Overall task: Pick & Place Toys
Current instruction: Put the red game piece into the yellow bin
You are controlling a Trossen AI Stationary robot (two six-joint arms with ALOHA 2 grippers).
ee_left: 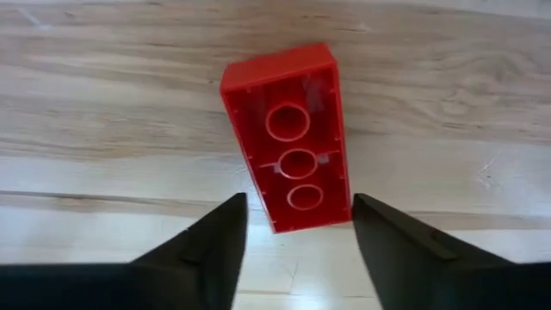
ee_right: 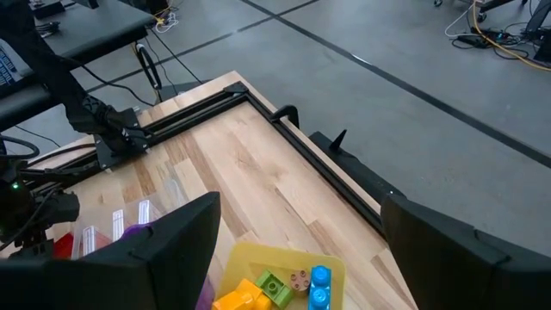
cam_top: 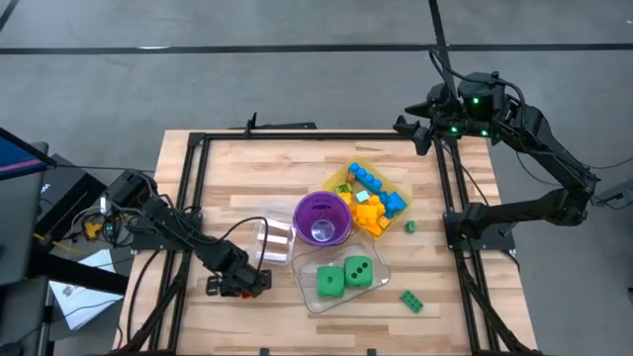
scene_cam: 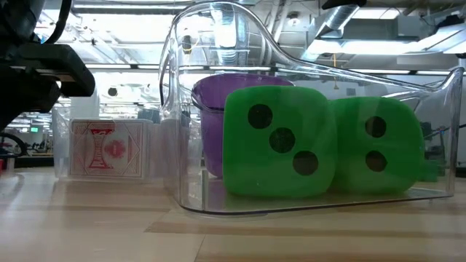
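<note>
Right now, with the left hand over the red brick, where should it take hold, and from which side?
Across the two long side walls of the red brick, coming straight down from above. It lies flat, hollow underside up, its narrow width in line with the gap of the open left hand. The flat walls suit the fingers.

Wooden butcher-block table [cam_top: 247, 168] carries everything. Purple round plastic cup [cam_top: 321, 218] at centre. Just right of it, yellow translucent tray [cam_top: 348, 170] holding small blue, yellow and orange plastic bricks [cam_top: 374, 198]. In front of the cup, clear plastic tub [cam_top: 309, 295] with two big green black-dotted dice [cam_top: 343, 276] side by side in it. Left of the cup, small clear box holding a card deck [cam_top: 274, 237]. Small green brick [cam_top: 411, 301] right of the tub; tiny green bit [cam_top: 409, 227] right of the tray. Red rectangular brick [ee_left: 293, 138] lies on the table front-left, between the left tool's [ee_left: 297, 237] fingers.
</note>
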